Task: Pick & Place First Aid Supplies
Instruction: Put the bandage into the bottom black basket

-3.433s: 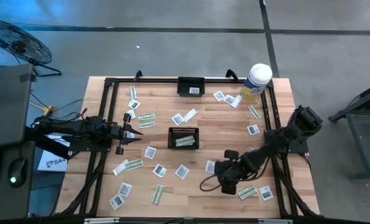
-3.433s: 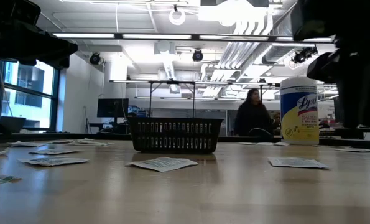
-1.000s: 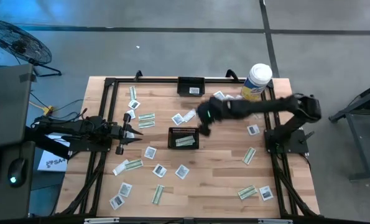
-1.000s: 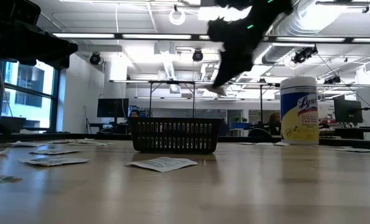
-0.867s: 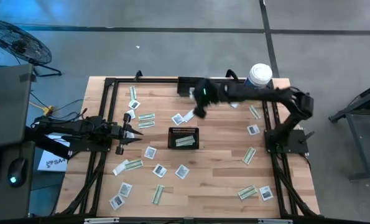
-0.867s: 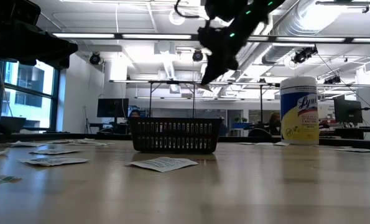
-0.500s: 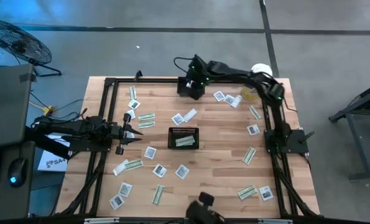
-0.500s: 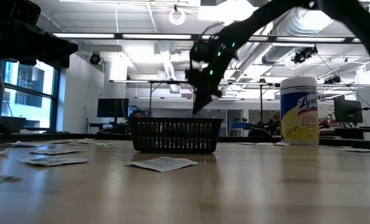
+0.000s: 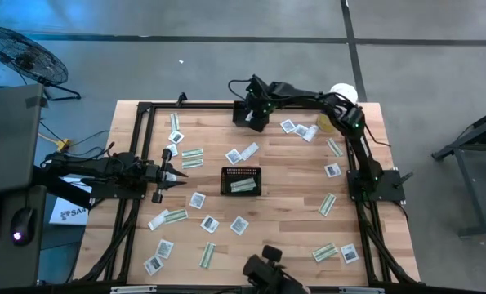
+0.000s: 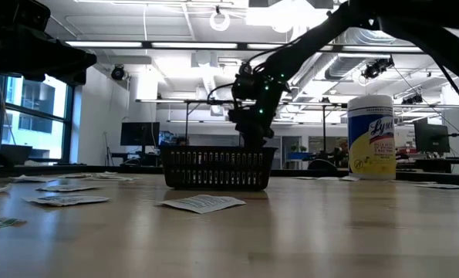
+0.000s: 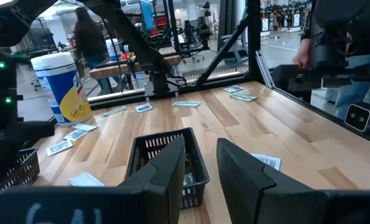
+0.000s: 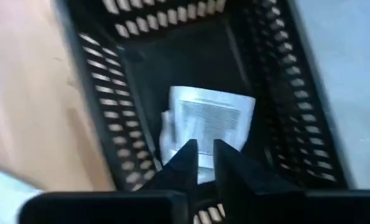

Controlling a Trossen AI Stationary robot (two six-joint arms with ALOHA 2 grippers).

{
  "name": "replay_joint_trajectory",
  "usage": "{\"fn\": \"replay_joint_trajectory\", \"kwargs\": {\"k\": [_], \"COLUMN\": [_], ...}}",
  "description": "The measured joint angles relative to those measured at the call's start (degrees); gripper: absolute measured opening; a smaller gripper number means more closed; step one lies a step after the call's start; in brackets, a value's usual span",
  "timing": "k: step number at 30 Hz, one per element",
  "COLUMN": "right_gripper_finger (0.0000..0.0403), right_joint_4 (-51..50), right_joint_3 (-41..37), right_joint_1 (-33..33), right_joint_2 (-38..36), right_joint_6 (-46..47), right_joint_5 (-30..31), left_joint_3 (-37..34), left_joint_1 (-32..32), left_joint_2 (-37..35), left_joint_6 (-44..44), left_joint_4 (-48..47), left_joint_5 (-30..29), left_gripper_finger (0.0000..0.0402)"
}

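Right pincer (image 12: 200, 155), fingers slightly parted, releases a white packet (image 12: 211, 121) into the far basket (image 9: 251, 113); many packets (image 9: 209, 223) remain around it.

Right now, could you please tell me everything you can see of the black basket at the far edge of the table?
The far basket is a small black rectangular one, apparently plastic, with slotted walls. It sits upright on the wooden table, at the middle of the far edge. At least one square white packet with dark print lies inside. The right gripper hangs just above its opening, fingers slightly apart, touching nothing visible.
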Motion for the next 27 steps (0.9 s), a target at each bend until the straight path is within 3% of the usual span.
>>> {"fn": "replay_joint_trajectory", "kwargs": {"k": [5,10,16,20,27], "right_gripper_finger": [0.0094,0.0113,0.0113,0.0113,0.0113], "right_joint_4": [-3.3,-17.5,-35.2,-37.0,-33.4], "right_joint_3": [-0.1,0.0,-0.6,-8.9,-30.1], "right_joint_1": [0.8,5.4,12.6,19.1,36.8], "right_joint_2": [-2.6,-10.9,-21.3,-28.6,-41.1], "right_joint_6": [0.4,0.7,13.3,23.0,49.7], "right_joint_5": [3.1,10.9,13.9,14.3,7.9], "left_joint_3": [0.0,0.0,0.0,0.0,0.0], "left_joint_1": [0.0,0.0,0.0,0.0,0.0], "left_joint_2": [0.0,0.0,0.0,0.0,0.0], "left_joint_6": [0.0,0.0,0.0,0.0,0.0], "left_joint_4": [0.0,0.0,0.0,0.0,0.0], "left_joint_5": [0.0,0.0,0.0,0.0,0.0], "left_gripper_finger": [0.0092,0.0092,0.0092,0.0092,0.0092]}}
